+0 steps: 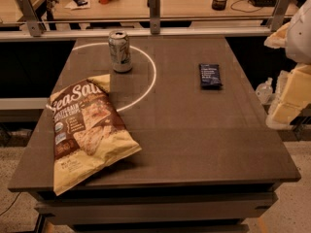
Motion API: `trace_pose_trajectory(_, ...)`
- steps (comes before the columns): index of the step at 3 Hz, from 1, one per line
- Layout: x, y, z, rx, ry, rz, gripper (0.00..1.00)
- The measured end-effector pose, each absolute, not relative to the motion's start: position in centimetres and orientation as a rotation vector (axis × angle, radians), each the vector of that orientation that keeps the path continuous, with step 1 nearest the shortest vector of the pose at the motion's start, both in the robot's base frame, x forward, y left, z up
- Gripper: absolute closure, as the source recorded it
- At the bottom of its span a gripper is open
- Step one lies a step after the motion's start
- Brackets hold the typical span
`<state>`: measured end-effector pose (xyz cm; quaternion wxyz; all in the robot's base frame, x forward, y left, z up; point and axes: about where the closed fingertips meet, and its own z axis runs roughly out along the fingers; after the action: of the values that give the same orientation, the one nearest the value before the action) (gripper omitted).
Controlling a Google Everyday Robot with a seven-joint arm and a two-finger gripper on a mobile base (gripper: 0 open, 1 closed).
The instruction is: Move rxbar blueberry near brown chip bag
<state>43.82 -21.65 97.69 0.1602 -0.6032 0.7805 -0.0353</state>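
Note:
The rxbar blueberry [210, 75] is a small flat navy wrapper with white text, lying on the right part of the dark table [194, 140]. The brown chip bag [86, 130], brown in the middle with pale yellow ends and "Sea Salt" lettering, lies at the table's front left. The bar and the bag are far apart. My gripper [288, 99] shows as pale yellow and white parts at the right edge of the camera view, off the table's right side and well to the right of the bar, touching nothing.
A silver drink can [120, 51] stands upright at the table's back left, inside a white circle line [150, 76]. A metal rail with posts [154, 11] runs behind the table. A desk with clutter lies beyond it. A clear bottle [264, 90] sits low to the right.

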Motion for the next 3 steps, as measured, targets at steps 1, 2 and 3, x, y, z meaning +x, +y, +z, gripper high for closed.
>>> trace_pose_trajectory(1, 43.8, -21.6, 97.7, -1.723, 2.23, -0.101, 0.0)
trace_pose_trajectory(2, 44.1, -21.7, 97.9, -1.69, 2.227, -0.105, 0.0)
trace_pose_trajectory(3, 45.6, -23.4, 96.8, -1.517, 2.298, -0.134, 0.0)
